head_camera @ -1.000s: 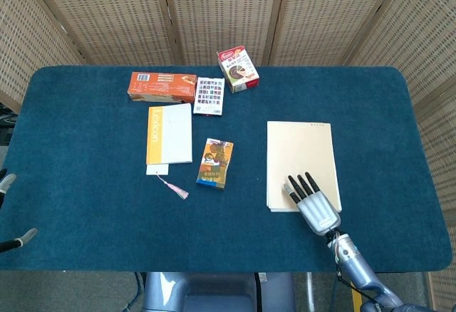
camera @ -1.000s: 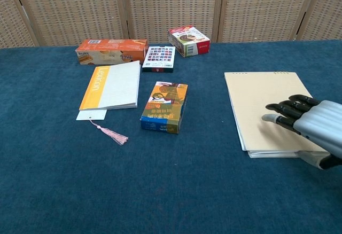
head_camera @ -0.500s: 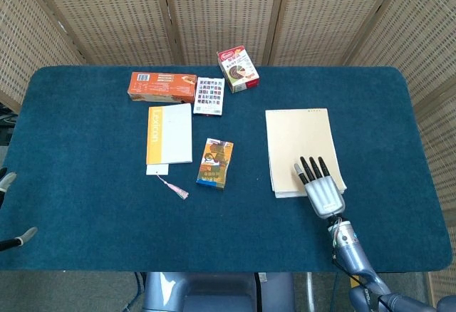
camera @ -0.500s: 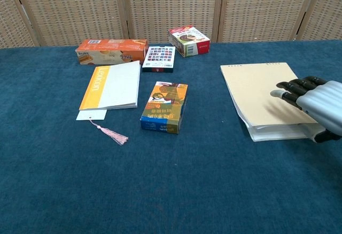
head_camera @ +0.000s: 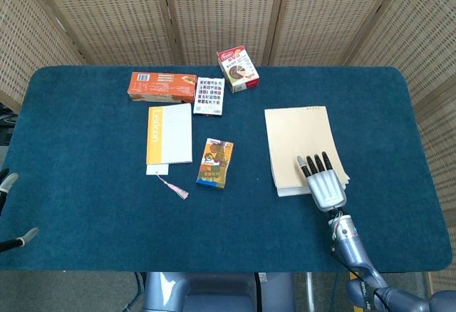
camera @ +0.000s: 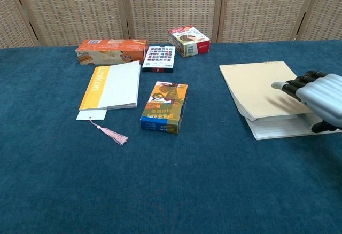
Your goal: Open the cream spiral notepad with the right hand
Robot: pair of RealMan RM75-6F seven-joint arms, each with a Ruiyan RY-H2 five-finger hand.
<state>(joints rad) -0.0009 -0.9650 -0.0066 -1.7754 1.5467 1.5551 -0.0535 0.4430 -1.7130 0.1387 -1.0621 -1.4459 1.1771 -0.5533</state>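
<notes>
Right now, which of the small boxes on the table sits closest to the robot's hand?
The orange-and-blue box, lying alone mid-table, is nearest the right hand; the other three boxes cluster along the far edge.

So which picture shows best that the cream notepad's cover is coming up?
The chest view: the cream notepad shows a gap under its lifted cover beside the right hand. The head view looks down, so it seems nearly flat.

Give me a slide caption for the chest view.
Right hand lifts the cream notepad's cover at its near edge.
</notes>
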